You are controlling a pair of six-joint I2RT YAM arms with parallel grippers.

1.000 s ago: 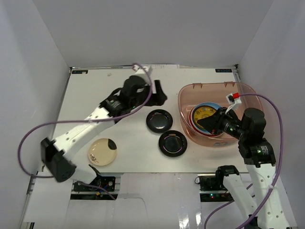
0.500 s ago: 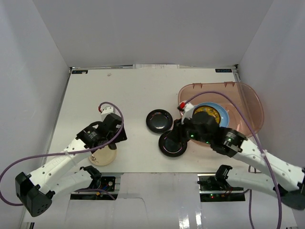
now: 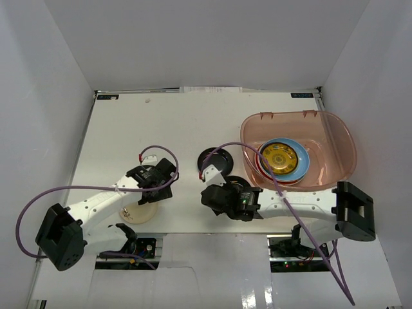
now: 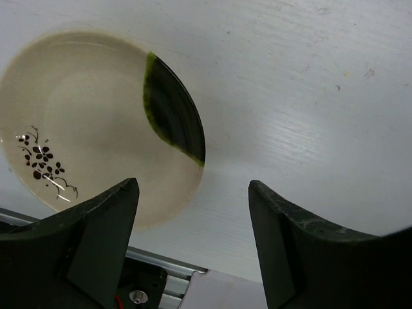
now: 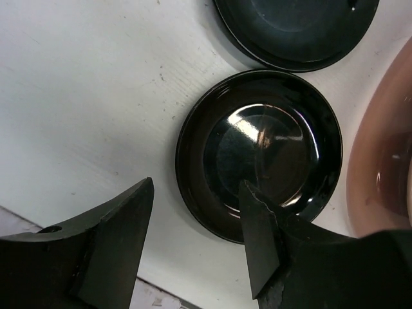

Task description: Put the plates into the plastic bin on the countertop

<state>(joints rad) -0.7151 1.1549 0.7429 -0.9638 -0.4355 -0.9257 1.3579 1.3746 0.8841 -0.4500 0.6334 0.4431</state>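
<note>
Beside the plastic bin [image 3: 331,135] on the countertop [image 3: 129,129], the near black plate [image 5: 257,154] and the far black plate [image 5: 296,26] lie flat and face up, close together. The right gripper [image 5: 196,193] has its jaws spread above the near plate, gripping nothing. The left gripper [image 4: 193,193], jaws wide, hangs empty over the cream plate [image 4: 90,116]. A yellow plate [image 3: 281,156] tops the stack inside the bin.

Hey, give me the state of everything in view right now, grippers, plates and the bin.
left gripper, open, empty
right gripper, open, empty
cream plate, flat on the countertop, not binned
near black plate, flat on the countertop, not binned
far black plate, flat on the countertop, not binned
plastic bin, upright, holding a stack of plates
</note>
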